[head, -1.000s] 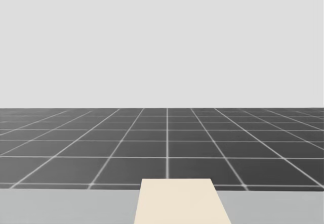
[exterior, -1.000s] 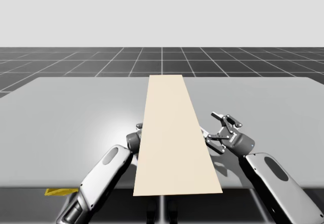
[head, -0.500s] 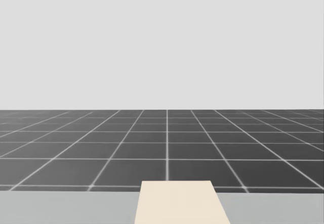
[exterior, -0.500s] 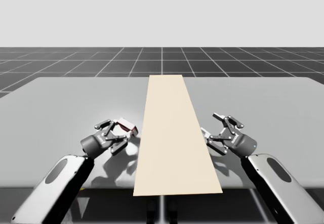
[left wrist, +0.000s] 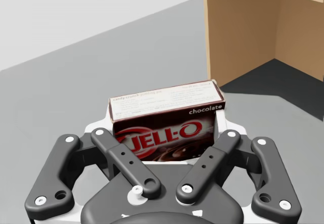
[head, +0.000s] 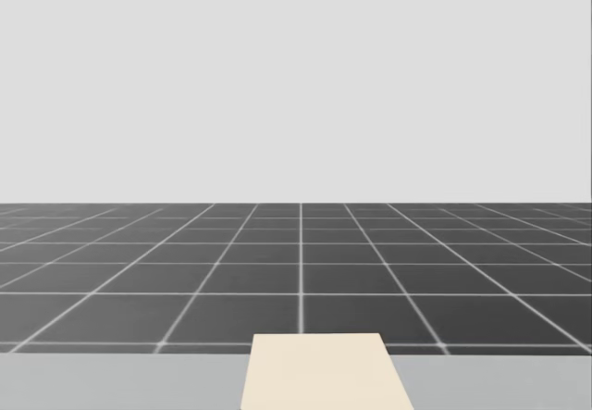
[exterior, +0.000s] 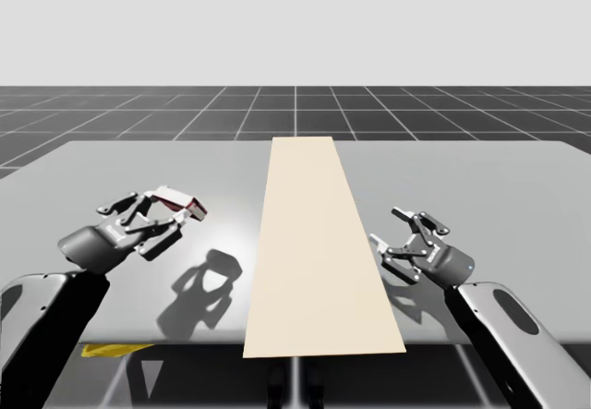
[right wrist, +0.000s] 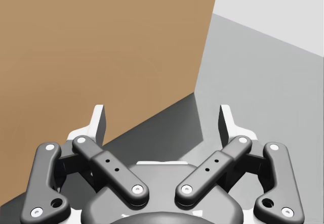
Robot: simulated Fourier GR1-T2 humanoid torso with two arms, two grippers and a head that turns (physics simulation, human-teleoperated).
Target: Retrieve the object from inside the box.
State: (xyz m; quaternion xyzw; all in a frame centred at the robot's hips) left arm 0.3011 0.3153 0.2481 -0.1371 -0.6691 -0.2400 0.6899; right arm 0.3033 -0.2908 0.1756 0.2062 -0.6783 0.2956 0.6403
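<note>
High view: left gripper [exterior: 155, 217] pinching the small brown box [exterior: 181, 204], well apart from the tan box [exterior: 314, 243].

My left arm enters at 7 o'clock and angles toward 2 o'clock. Its wrist is raised over the table [exterior: 120, 174], and its shadow falls at 4 o'clock from it. In the left wrist view both fingers [left wrist: 101, 135] press the small brown box's [left wrist: 167, 114] two ends, white face uppermost, with the tan box's wall [left wrist: 243, 27] ahead at 1 o'clock. The tan box runs 12 to 6 down the table's middle. My right arm enters at 5 o'clock, aimed at 11. The right gripper [exterior: 406, 236] is spread wide, just beside the tan box's side.
</note>
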